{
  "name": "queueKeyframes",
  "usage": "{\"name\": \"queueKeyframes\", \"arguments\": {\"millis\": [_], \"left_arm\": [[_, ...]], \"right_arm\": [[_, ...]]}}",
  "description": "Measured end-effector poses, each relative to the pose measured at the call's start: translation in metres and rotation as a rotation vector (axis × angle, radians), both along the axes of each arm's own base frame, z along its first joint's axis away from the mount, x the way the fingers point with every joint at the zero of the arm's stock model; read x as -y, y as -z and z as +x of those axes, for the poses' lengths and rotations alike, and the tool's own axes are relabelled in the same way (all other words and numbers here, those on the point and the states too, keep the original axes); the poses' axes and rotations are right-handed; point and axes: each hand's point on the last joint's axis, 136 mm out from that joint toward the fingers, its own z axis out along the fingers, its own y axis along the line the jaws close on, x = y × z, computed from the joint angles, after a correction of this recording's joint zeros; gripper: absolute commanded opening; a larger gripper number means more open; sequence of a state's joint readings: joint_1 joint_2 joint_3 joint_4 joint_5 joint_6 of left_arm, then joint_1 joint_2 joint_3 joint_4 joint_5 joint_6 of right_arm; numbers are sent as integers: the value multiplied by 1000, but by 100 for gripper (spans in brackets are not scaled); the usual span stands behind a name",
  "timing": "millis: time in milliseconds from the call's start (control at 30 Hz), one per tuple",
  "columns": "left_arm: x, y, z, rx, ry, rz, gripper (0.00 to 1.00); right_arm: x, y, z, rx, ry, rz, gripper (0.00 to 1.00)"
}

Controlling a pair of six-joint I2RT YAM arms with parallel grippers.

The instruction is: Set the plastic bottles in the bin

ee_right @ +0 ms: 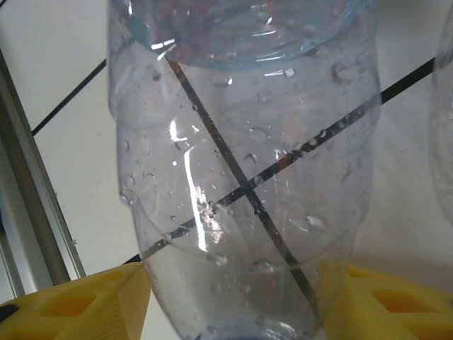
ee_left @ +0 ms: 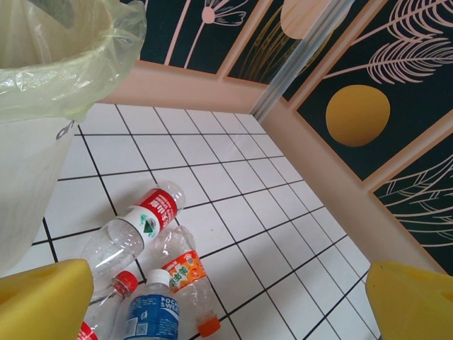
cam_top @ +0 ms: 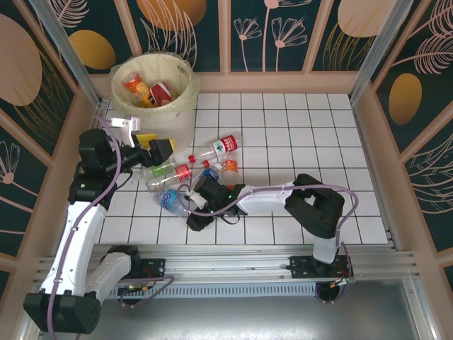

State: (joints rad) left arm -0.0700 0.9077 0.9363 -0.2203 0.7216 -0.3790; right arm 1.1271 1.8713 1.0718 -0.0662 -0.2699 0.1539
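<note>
The bin (cam_top: 185, 91), cream-white with a pale yellow liner, stands at the back left and holds a few bottles (cam_top: 138, 88). Several plastic bottles lie on the white tiles: a long red-labelled one (cam_top: 221, 146), another red-labelled one (cam_top: 170, 172), an orange-labelled one (cam_top: 228, 167) and a blue one (cam_top: 209, 173). My right gripper (cam_top: 190, 205) is closing on a clear bottle with a blue label (cam_top: 172, 200); its yellow fingers (ee_right: 85, 304) are on both sides of the bottle (ee_right: 241, 177). My left gripper (cam_top: 152, 146) hangs open beside the bin (ee_left: 35, 177), above the bottles (ee_left: 145, 219).
Patterned walls with pale wooden frames (cam_top: 283, 82) close the tiled floor on three sides. A metal rail (cam_top: 248, 265) runs along the near edge. The right half of the tiles (cam_top: 318, 134) holds no objects.
</note>
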Motion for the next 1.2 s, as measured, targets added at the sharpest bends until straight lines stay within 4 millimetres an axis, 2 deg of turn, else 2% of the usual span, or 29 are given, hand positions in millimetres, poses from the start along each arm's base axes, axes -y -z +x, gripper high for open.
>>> {"name": "queueKeyframes", "arguments": {"millis": [467, 600, 767, 833, 1000, 1200], "left_arm": [[0, 0, 1, 0, -1, -6, 98], [1, 0, 1, -2, 1, -12, 98], [2, -2, 1, 4, 7, -22, 98], [2, -3, 1, 7, 9, -29, 99], [6, -1, 0, 3, 31, -63, 99], [16, -3, -3, 3, 69, -135, 98]], "right_arm": [[-1, 4, -1, 16, -14, -18, 41], [3, 2, -3, 17, -13, -18, 39], [17, -3, -9, 15, -11, -16, 39], [24, -10, -11, 19, -7, -4, 39], [39, -42, -8, 37, 26, 66, 39], [72, -85, 18, 65, 131, 174, 38]]}}
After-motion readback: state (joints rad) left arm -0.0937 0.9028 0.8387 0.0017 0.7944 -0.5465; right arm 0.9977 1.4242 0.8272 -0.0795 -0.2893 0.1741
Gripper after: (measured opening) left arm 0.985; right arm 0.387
